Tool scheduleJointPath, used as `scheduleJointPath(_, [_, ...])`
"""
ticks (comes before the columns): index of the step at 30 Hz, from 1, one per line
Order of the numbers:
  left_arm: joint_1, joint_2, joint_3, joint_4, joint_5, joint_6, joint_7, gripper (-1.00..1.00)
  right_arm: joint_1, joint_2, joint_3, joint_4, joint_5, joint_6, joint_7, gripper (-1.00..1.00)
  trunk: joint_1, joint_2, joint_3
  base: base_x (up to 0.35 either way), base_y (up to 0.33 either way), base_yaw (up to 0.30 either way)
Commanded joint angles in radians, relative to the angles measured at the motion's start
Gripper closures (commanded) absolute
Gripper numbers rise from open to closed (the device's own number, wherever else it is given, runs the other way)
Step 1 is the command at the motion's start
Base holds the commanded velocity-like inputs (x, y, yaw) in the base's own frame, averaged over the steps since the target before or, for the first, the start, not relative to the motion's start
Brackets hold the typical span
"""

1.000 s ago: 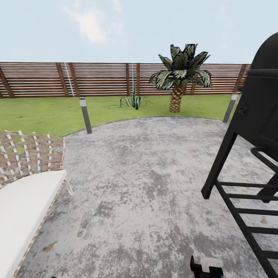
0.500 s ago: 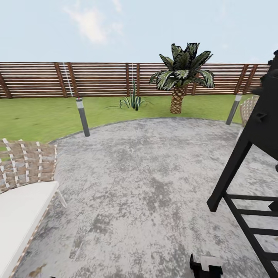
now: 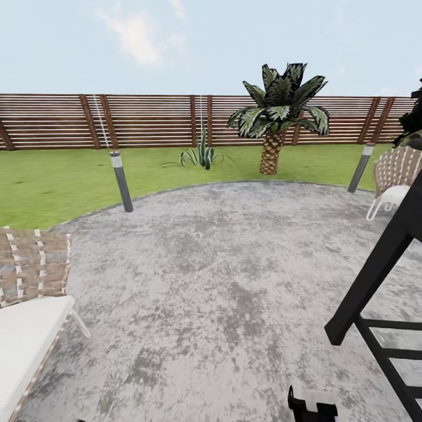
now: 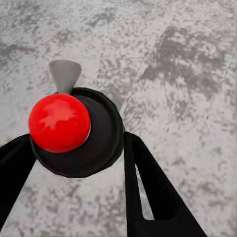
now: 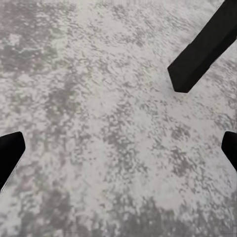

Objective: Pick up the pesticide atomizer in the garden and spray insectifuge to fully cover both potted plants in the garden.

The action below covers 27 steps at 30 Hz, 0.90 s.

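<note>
near left, woven lounger [image 3: 29, 281] on grey stone patio [image 3: 223, 264]; far, lawn [image 3: 58, 176], fence [image 3: 146, 120], palm [image 3: 275, 117]. left gripper [image 4: 79, 148] clamped on pesticide atomizer [image 4: 74, 131]. right gripper [image 5: 118, 148] fingers wide apart.

The black grill stand [image 3: 375, 281] runs off the right edge, so you just get 1 leg and a few rungs. Same deal with the woven lounger [image 3: 29, 305] on the left, sliced by the frame. At the bottom edge there's a black-and-white bit of the right gripper [image 3: 313, 405], too cropped to read its jaws.
</note>
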Motion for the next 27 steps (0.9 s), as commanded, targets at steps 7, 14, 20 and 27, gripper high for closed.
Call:
scheduleJointPath(7, [-0.001, -0.001, 0.009, 0.000, -0.001, -0.003, -0.009, 1.00, -0.001, -0.003, -0.009, 0.006, 0.008, -0.002, 0.002, -1.00, 0.000, 0.000, -0.001, 0.339, 0.000, 0.000])
scheduleJointPath(14, [-0.001, -0.001, 0.008, 0.000, -0.002, -0.003, -0.009, 1.00, -0.001, -0.038, -0.013, 0.005, 0.003, -0.001, 0.236, -1.00, 0.000, 0.000, -0.001, 0.339, 0.000, 0.000])
scheduleJointPath(20, [-0.001, 0.000, 0.008, 0.000, -0.002, -0.003, -0.010, 1.00, -0.001, -0.040, -0.013, 0.004, 0.003, -0.001, 0.245, -1.00, 0.000, 0.000, -0.001, 0.339, 0.000, 0.000])
scheduleJointPath(27, [-0.001, -0.001, 0.008, 0.000, -0.002, -0.003, -0.010, 1.00, -0.001, -0.040, -0.014, 0.005, 0.003, -0.001, 0.241, -1.00, 0.000, 0.000, -0.001, 0.339, 0.000, 0.000])
